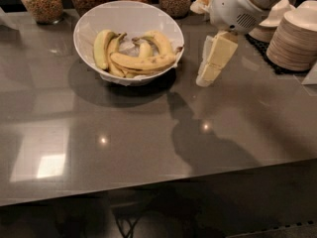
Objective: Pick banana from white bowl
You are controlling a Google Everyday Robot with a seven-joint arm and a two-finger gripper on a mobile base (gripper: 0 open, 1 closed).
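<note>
The white bowl (87,23) stands on the grey table at the back left and holds several bananas. The banana (143,62), the longest one, yellow with a dark tip, lies across the front of the bowl on top of the others. A plump greenish-yellow banana (101,47) lies at the bowl's left, and a short pale one (145,49) is behind the long one. My gripper (208,72) hangs just right of the bowl, pointing down and well above the table, and holds nothing.
Several glass jars of grains (42,1) line the back edge. Stacks of small cream bowls (297,33) stand at the right on a dark mat. The table's front edge (148,187) runs across the lower part of the view.
</note>
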